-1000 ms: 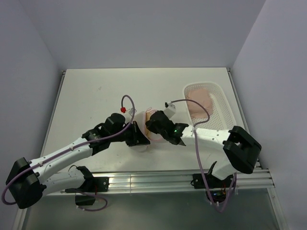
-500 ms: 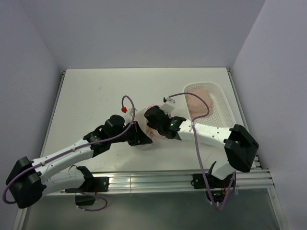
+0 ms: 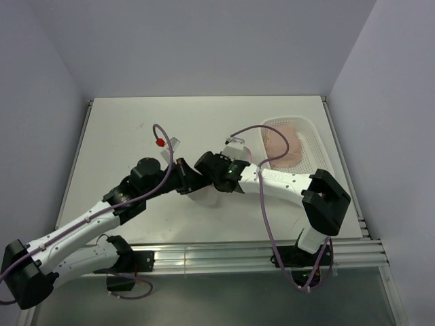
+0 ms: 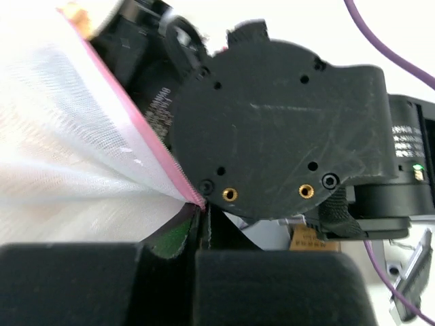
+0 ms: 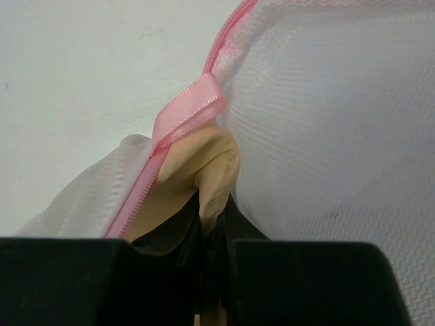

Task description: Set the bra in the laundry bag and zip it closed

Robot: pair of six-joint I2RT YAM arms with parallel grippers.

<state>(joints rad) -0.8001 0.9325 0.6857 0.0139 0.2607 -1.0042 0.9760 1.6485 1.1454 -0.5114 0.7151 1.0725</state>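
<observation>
The laundry bag (image 3: 204, 197) is white mesh with a pink zipper rim, and it hangs between my two grippers at mid-table. My left gripper (image 3: 191, 182) is shut on the bag's pink rim (image 4: 163, 159), pulling the mesh (image 4: 61, 136) taut. My right gripper (image 3: 204, 168) reaches into the bag's mouth and is shut on a fold of the peach-tan bra (image 5: 216, 163). In the right wrist view the pink zipper rim (image 5: 180, 119) curls over the bra, and white mesh (image 5: 326, 122) lies to its right. The bra is hidden in the top view.
A white perforated plastic basket (image 3: 318, 157) stands at the right of the table with a pale pink garment (image 3: 282, 145) in it. The right wrist's black housing (image 4: 272, 122) sits just beyond my left fingers. Grey walls enclose the table.
The left gripper has moved up and a little farther from the bases, carrying the bag along. The right elbow has moved leftward, and the left wrist has swung back.
</observation>
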